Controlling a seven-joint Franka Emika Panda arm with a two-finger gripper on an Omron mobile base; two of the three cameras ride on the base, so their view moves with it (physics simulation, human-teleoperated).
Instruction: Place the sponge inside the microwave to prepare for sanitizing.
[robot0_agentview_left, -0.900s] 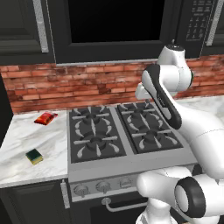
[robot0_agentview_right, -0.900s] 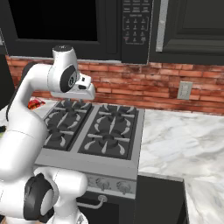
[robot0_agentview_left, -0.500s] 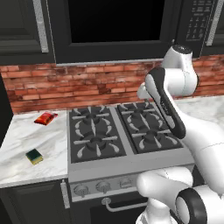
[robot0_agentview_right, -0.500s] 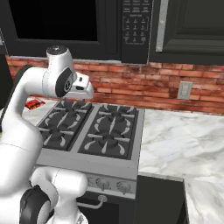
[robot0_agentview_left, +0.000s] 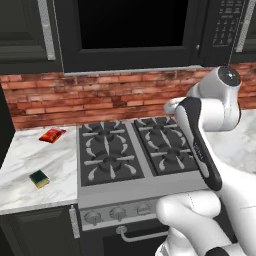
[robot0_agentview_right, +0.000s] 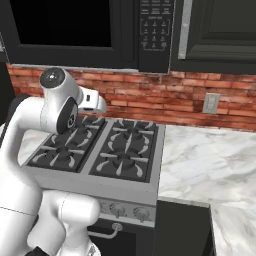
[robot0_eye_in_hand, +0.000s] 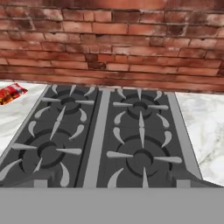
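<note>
Gripper: above the stove (robot0_agentview_left: 135, 155), jaw state cannot be told.
Sponge (robot0_agentview_left: 39, 178): well left of the stove, on the counter (robot0_agentview_left: 30, 165).
Microwave (robot0_agentview_left: 130, 32): above the stove, door closed.

Microwave (robot0_agentview_left: 135, 30) top cut by upper frame edge, red packet (robot0_eye_in_hand: 11, 93) clipped at left edge of hand view, gripper hidden behind arm

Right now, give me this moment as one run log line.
phase: approach | sponge: on left counter, untouched | microwave: door shut | arm: raised over stove | jaws: state unclear
</note>
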